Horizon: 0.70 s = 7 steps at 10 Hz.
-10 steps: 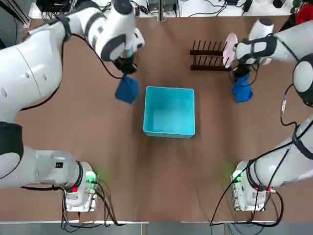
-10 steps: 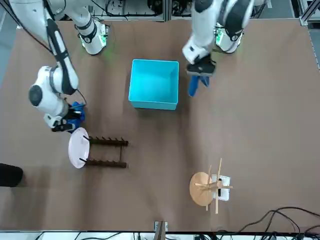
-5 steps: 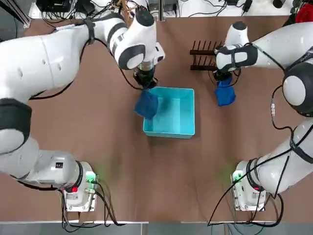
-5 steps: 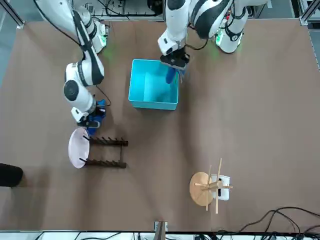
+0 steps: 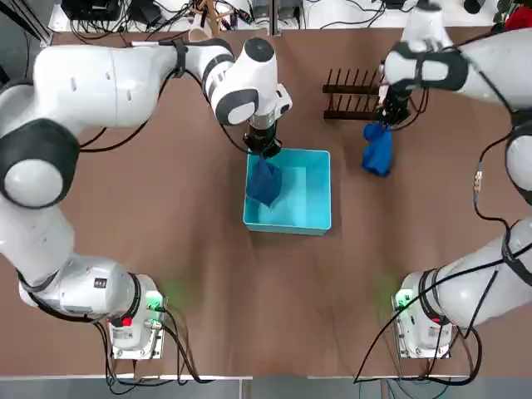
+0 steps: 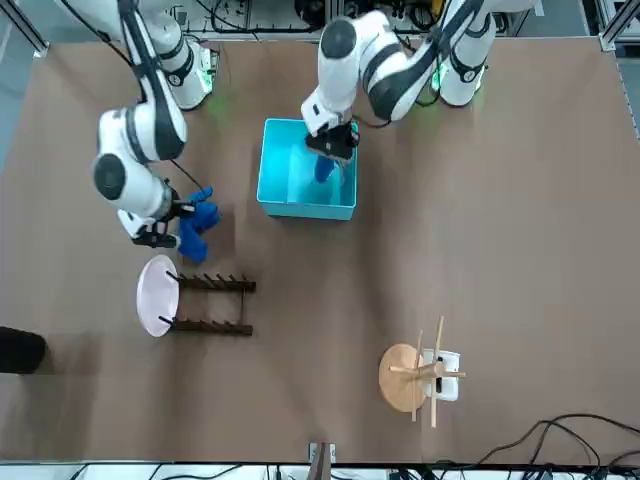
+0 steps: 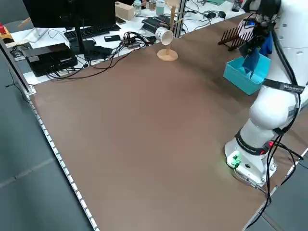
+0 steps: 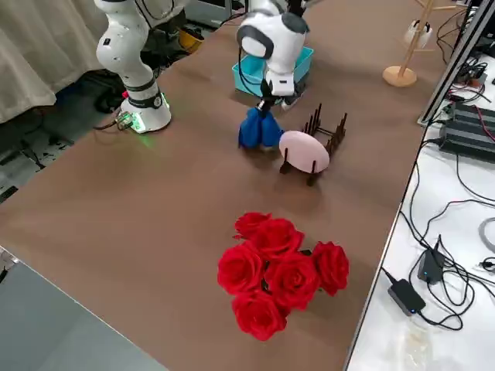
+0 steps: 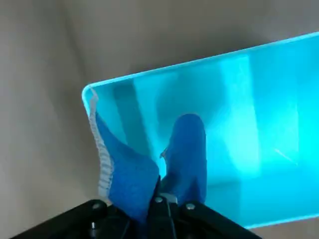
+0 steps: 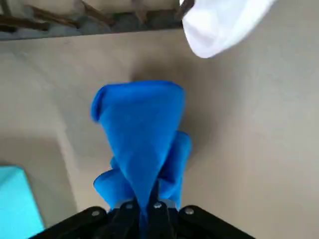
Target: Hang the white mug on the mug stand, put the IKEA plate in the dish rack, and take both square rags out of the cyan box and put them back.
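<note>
My left gripper (image 5: 264, 150) is shut on a dark blue square rag (image 5: 266, 182) that hangs into the left part of the cyan box (image 5: 309, 193). In the left wrist view the rag (image 9: 185, 149) dangles over the box floor (image 9: 244, 99). The right gripper (image 5: 389, 119) is shut on the other rag (image 5: 377, 150), held above the table between the box and the dish rack (image 5: 349, 96). The IKEA plate (image 6: 157, 295) stands on edge at the rack's end (image 6: 212, 305). On a peg of the mug stand (image 6: 412, 378) hangs the white mug (image 6: 447, 362).
A bunch of red roses (image 8: 280, 269) lies near the table's right edge, beyond the rack. Cables, a monitor and boxes crowd the bench behind the far edge (image 7: 96, 43). The arm bases (image 5: 133, 320) stand at the near edge.
My left gripper has carried its rag rightward from beside the box to over the box. The right gripper has carried its rag leftward, from off the rack's plate end to the near side of the rack.
</note>
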Motion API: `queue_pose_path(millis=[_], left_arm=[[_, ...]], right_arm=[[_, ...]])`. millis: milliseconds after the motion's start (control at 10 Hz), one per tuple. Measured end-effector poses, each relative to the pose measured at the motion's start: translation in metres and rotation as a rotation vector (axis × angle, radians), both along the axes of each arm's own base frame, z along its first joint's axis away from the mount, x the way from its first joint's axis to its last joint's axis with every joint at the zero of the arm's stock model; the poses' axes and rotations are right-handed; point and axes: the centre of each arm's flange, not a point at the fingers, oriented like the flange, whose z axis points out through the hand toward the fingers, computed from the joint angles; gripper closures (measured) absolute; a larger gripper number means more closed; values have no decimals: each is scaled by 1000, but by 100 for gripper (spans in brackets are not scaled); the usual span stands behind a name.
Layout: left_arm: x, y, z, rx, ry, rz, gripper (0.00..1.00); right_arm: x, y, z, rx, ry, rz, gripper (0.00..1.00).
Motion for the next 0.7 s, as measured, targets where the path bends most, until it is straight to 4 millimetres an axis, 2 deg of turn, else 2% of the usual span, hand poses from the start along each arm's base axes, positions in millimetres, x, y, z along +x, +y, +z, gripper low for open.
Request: queue_pose_path(millis=[200,300,500,700], left_arm=[[9,1,-18,-2,40,7,87],[14,1,-17,-8,40,14,74],[23,1,-7,-22,27,28,44],[47,16,0,-5,-11,66,41]], right_arm=[[8,-2,61,21,0,3,96],[7,-1,82,27,0,4,96],[0,15,104,21,-4,-38,96],[-14,59,113,5,-10,-87,96]])
